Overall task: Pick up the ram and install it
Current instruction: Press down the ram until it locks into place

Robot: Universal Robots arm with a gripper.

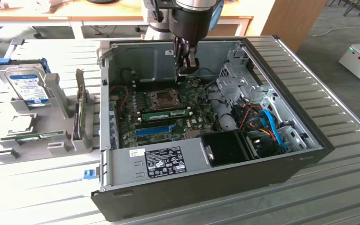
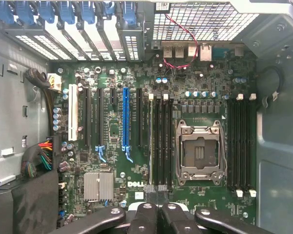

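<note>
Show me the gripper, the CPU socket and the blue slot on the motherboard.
gripper [image 1: 187, 71]: exterior view, its lower tip.
CPU socket [image 2: 199, 152]: wrist view, its centre.
blue slot [image 2: 125, 117]: wrist view, middle of the strip.

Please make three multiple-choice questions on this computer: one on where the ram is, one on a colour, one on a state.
1. Where is the ram? A in the gripper; B on the motherboard, between processor socket and blue slot; C on the hard drive.
2. The ram's board is: A green; B red; C yellow.
3. The computer case is: A open; B closed; C wrapped.
Answers: B, it stands beside the socket; A, green shows plainly; A, its inside is visible.
</note>
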